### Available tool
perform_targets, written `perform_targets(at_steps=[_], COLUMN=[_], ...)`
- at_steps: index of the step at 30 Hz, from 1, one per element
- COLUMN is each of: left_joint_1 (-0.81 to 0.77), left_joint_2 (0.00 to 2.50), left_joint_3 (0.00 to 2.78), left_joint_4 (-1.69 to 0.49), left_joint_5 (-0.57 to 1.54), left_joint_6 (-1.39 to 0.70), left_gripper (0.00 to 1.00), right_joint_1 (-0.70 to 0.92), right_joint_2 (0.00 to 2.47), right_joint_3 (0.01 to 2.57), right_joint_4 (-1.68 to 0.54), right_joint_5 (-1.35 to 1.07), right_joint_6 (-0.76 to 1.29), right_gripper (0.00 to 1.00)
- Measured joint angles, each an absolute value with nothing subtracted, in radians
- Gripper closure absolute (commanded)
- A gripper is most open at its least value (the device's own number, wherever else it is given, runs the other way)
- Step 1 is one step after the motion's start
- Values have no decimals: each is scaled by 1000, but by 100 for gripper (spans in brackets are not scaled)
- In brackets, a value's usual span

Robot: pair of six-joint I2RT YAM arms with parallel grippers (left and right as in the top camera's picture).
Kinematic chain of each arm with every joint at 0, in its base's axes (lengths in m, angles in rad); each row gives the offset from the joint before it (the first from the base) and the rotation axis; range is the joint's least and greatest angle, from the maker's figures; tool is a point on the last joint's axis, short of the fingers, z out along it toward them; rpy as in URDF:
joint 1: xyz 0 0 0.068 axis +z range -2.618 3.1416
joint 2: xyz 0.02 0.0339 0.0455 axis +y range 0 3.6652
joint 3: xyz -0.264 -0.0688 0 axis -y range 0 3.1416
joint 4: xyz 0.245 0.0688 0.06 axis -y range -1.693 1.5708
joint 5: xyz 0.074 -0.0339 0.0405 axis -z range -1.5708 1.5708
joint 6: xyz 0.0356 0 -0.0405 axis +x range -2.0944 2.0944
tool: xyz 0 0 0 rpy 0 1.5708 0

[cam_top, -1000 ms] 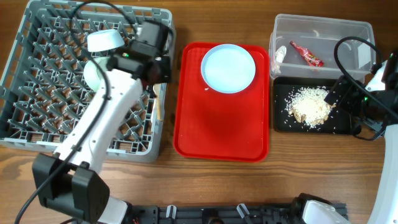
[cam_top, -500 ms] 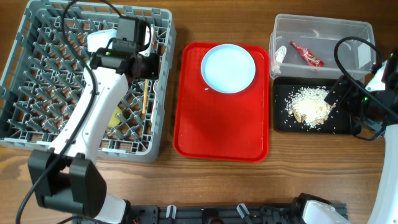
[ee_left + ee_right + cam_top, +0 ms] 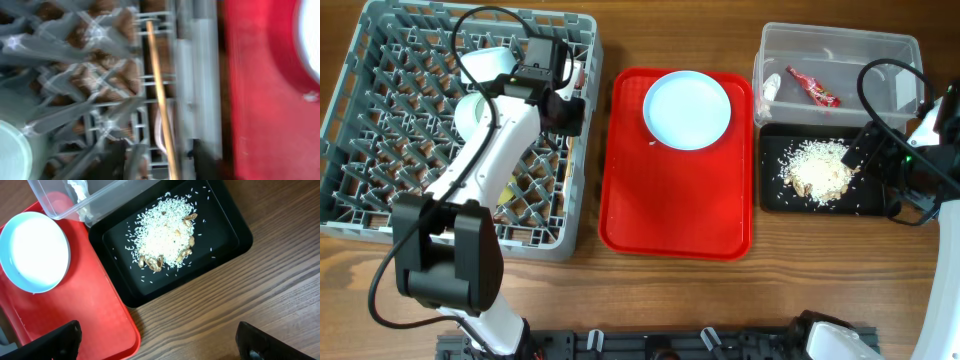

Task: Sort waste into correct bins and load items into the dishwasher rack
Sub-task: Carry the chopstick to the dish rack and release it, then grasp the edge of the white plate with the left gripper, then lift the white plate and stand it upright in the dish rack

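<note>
The grey dishwasher rack (image 3: 380,60) holds a small white bowl (image 3: 488,64), a pale green bowl (image 3: 468,115) and a yellow cup (image 3: 506,190). My left gripper (image 3: 563,105) hangs open over the rack's right side. In the blurred left wrist view its fingers (image 3: 162,161) straddle a thin wooden stick (image 3: 159,85) lying in the rack (image 3: 100,35). The white plate (image 3: 687,108) sits on the red tray (image 3: 670,200). The clear tub (image 3: 840,45) holds the red wrapper (image 3: 813,88) and white scrap (image 3: 770,90). The black tray (image 3: 770,195) holds rice (image 3: 818,166). My right gripper (image 3: 160,345) is open and empty.
The right arm (image 3: 920,150) rests at the table's right edge beside the black tray (image 3: 230,240). The red tray (image 3: 90,320) lies between the rack and the bins. Bare wooden table (image 3: 770,300) runs along the front.
My left arm has come down over the rack's far right part. The wooden stick went from the rack's right edge into the rack. The right arm has not moved.
</note>
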State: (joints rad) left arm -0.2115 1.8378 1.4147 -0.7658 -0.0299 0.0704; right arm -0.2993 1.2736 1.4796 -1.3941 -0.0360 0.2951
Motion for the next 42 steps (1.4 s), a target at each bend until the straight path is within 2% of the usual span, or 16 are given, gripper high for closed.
perform_targets(at_steps=[3, 5, 10, 15, 22, 28, 32, 33, 35, 37, 38, 42], left_joint_1=[-208, -221, -319, -463, -653, -713, -730, -732, -735, -739, -742, -757], left_joint_2=[1824, 1797, 1723, 1752, 1954, 2089, 2164, 2175, 2176, 2177, 2177, 2177], left_joint_3=[1427, 1446, 1470, 1475, 1477, 1477, 1477, 1477, 1480, 1480, 1480, 1487], left_joint_4=[-766, -759, -649, -528, -371, -330, -328, -326, -325, -324, -324, -317], left_joint_5=[-30, -12, 104, 149, 155, 102, 94, 88, 83, 75, 69, 33], left_joint_6=[67, 66, 67, 83, 162, 206, 213, 217, 225, 227, 228, 234], left_gripper=[44, 36, 32, 33, 34, 35, 41, 51, 65, 92, 96, 96], right_joint_1=[-299, -299, -299, -299, -299, -299, -299, -299, -299, -299, -299, -299], right_joint_2=[1274, 1274, 1274, 1274, 1274, 1274, 1274, 1274, 1274, 1274, 1274, 1274], right_joint_3=[1480, 1480, 1480, 1480, 1480, 1480, 1480, 1480, 1480, 1480, 1480, 1480], right_joint_4=[-1394, -1394, -1394, -1393, -1394, -1394, -1394, -1394, -1394, -1394, -1393, -1392], right_joint_5=[-36, -36, -36, -36, -36, -36, -36, -36, -36, -36, -36, -36], right_joint_6=[295, 295, 295, 295, 295, 295, 295, 295, 295, 295, 295, 295], right_gripper=[0, 0, 0, 0, 0, 0, 0, 0, 0, 0, 0, 0])
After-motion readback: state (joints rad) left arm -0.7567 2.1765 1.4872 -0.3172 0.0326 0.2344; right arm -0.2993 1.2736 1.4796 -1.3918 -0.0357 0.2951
